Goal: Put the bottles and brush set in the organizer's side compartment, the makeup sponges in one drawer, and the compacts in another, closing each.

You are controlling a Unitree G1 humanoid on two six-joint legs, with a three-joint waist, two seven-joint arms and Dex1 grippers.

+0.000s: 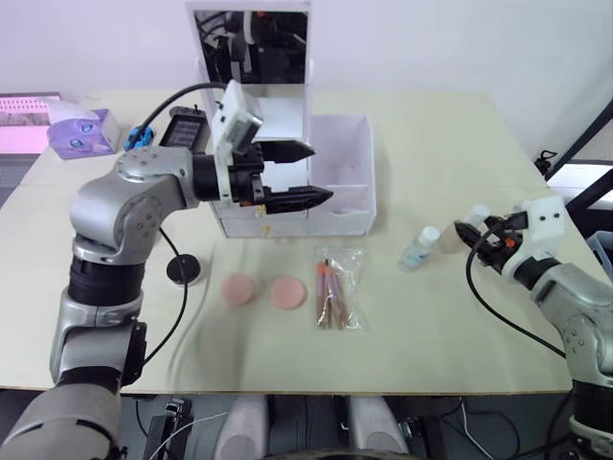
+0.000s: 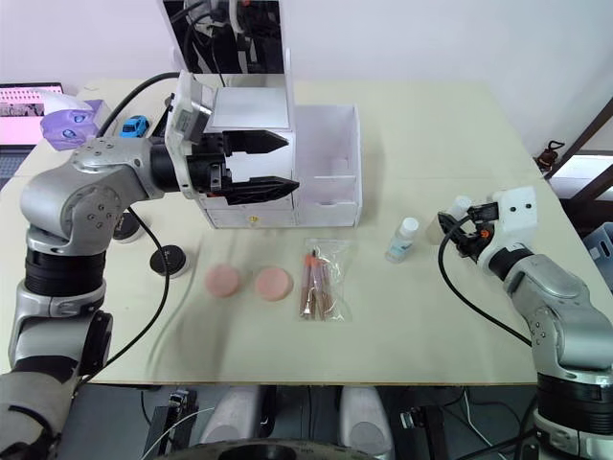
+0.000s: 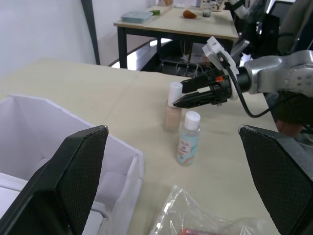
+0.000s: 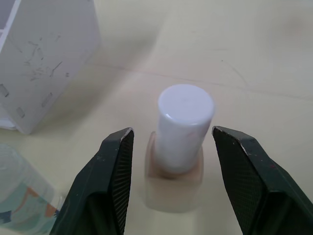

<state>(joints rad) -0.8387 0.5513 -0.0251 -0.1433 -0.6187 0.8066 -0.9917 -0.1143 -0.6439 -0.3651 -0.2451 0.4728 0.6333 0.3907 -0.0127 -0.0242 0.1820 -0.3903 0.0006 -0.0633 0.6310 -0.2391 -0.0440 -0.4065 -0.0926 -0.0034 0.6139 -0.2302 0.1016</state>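
Both bottles upright (white-capped) beside the organizer.

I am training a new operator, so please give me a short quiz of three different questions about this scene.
1. True or false: the right gripper is shut on the beige bottle.
2. What lies closest to the brush set? A) makeup sponges B) purple tissue box
3. Fill in: the left gripper hovers, open, in front of the ____.

Key: 1 false, its fingers are open around the cap. 2 A. 3 organizer.
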